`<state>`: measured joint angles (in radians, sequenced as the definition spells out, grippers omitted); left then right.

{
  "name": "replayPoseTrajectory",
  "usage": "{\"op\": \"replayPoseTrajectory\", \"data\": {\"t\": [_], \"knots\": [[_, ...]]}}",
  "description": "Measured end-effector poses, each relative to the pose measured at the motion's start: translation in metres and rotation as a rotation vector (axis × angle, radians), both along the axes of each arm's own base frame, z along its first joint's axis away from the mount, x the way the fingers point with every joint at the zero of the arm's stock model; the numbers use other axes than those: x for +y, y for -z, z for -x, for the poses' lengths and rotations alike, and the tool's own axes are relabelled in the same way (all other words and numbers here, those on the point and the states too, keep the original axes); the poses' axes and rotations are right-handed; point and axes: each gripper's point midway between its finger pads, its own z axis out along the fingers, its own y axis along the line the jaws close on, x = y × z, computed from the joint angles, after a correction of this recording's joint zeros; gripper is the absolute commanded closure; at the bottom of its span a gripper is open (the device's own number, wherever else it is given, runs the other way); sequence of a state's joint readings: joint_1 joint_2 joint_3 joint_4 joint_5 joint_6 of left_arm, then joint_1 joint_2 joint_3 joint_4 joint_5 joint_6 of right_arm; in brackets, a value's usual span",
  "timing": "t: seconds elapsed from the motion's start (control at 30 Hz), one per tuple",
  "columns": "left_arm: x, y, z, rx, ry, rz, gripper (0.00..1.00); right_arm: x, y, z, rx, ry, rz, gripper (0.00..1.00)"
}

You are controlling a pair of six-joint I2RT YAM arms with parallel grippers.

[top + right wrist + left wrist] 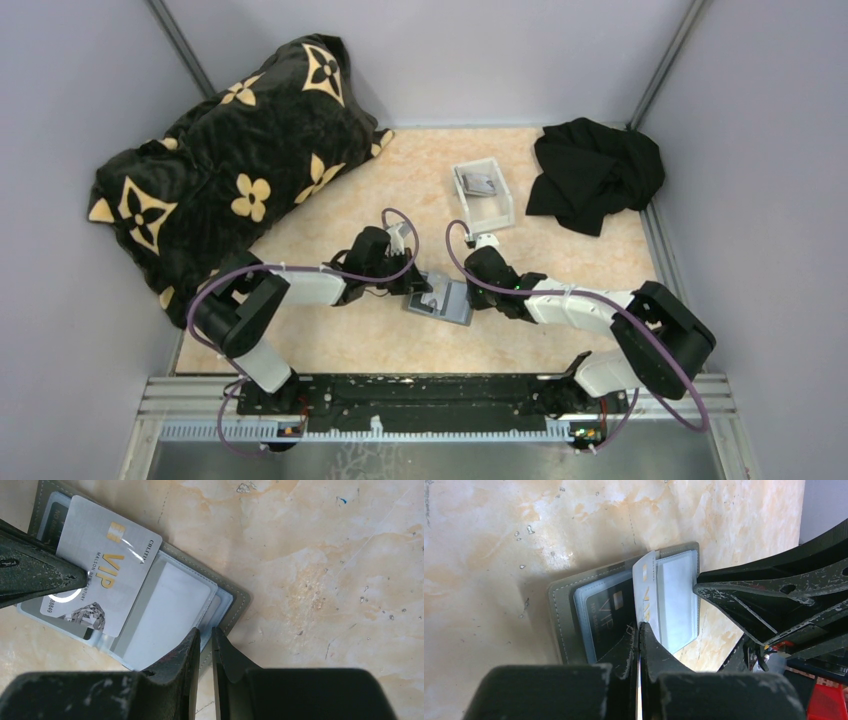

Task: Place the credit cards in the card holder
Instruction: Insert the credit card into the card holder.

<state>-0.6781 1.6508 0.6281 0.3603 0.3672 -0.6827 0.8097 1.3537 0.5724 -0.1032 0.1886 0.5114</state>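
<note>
Lying open on the surface (340,335), the card holder (450,300) sits in the middle of the top view, a little below the centre, between the two arms. The left pincer (640,626) is clenched on a silver card (107,565) (it says VIP in gold letters). The card hangs tilted over the holder, in the upper left of the right wrist view, covering part of one panel and the fold. In the left wrist view the card looks thin, because we see it nearly from its edge. A black card (606,620) is tucked in the holder's left panel in that view. The other panel has a clear pocket.

The right pincer (205,632) has its tips at the holder's edge, at the bottom middle of the right wrist view. Its fingers are almost together, with a thin gap. I cannot tell if it pinches anything.

A white tray (505,205) stands above the holder in the top view, well apart, with a grey flat thing (478,184) inside.
</note>
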Motion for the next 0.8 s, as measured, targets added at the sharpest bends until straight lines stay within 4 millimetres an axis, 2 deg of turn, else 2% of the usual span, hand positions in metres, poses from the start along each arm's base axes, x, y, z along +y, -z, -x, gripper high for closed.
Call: {"op": "replayPoseTrajectory", "data": {"t": [0.33, 0.8], "knots": [[-0.002, 0.001, 0.002, -0.002, 0.001, 0.035, 1.00, 0.001, 0.000, -0.001, -0.002, 0.001, -0.001, 0.84], [-0.003, 0.003, 0.016, 0.017, 0.000, 0.061, 1.00, 0.001, 0.001, -0.001, -0.003, 0.001, -0.002, 0.84]]}}
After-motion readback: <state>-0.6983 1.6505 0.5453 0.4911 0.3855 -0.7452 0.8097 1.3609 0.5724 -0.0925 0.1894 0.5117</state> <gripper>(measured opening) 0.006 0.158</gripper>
